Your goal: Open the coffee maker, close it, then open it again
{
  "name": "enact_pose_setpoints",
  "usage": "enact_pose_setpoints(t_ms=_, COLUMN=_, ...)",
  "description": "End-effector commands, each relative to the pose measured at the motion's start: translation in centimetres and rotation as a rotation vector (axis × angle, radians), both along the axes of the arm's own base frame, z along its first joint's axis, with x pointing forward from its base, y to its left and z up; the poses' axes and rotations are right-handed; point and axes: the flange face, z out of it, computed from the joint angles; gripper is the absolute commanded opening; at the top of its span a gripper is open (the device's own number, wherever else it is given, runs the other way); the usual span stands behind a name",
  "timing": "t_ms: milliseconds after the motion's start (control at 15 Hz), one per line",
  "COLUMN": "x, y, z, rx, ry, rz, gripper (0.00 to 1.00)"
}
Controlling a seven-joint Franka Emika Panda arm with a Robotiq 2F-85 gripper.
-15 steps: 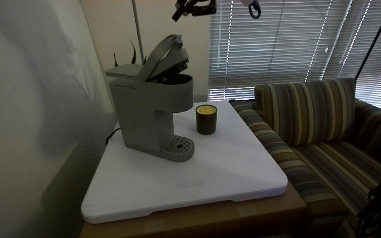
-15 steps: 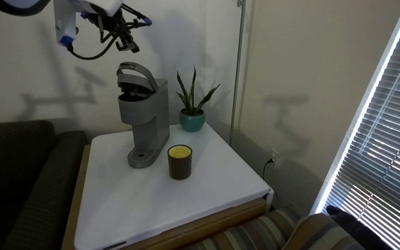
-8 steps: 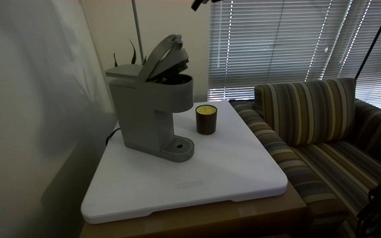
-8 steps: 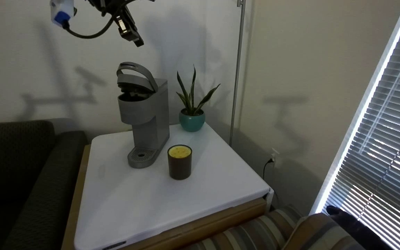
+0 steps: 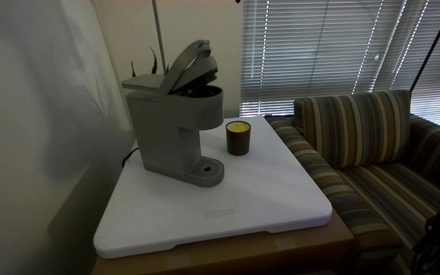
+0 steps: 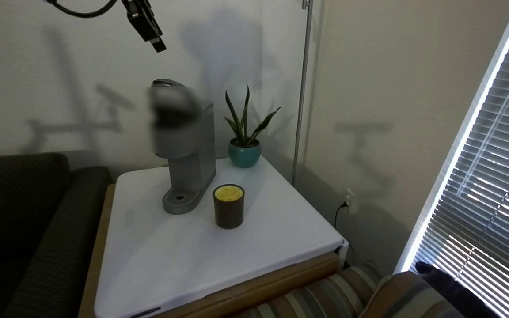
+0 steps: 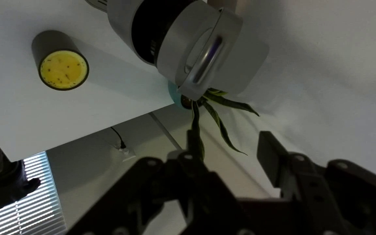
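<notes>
Two black fingers of the tool stand spread, higher than and apart from the grey single-serve coffee maker — upright on the white bench, its lid tilted up. Near the coffee maker are a dark jar candle and a snake plant in a teal pot.

From where I stand, the end effector hangs slantwise near the top in an exterior view, aimed downward; its dark tip barely pokes past the upper edge in an exterior view, and the wrist view has its two fingers well apart
</notes>
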Motion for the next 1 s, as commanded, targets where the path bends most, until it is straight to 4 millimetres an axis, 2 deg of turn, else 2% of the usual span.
enact_pose_setpoints(t_ms=0, x=0.08, y=-0.17, z=-0.17, rx=0.0, ry=0.002, rz=-0.001, gripper=0.54)
enact_pose_setpoints(t_ms=267, x=0.13, y=-0.38, z=-0.23, rx=0.0, ry=0.003, rz=-0.005, gripper=0.54)
enact_pose_setpoints(t_ms=333, x=0.13, y=-0.36, z=-0.24, rx=0.0, ry=0.003, rz=-0.004, gripper=0.79)
enact_pose_setpoints(t_ms=400, x=0.12, y=-0.23, z=-0.32, rx=-0.004, ry=0.003, rz=0.002, gripper=0.8)
enact_pose_setpoints(t_ms=600, x=0.1, y=0.29, z=-0.31, rx=-0.011, ry=-0.004, rz=0.02, gripper=0.98)
enact_pose_setpoints(t_ms=933, x=0.16, y=0.29, z=-0.44, rx=-0.047, ry=0.006, rz=0.023, gripper=1.0)
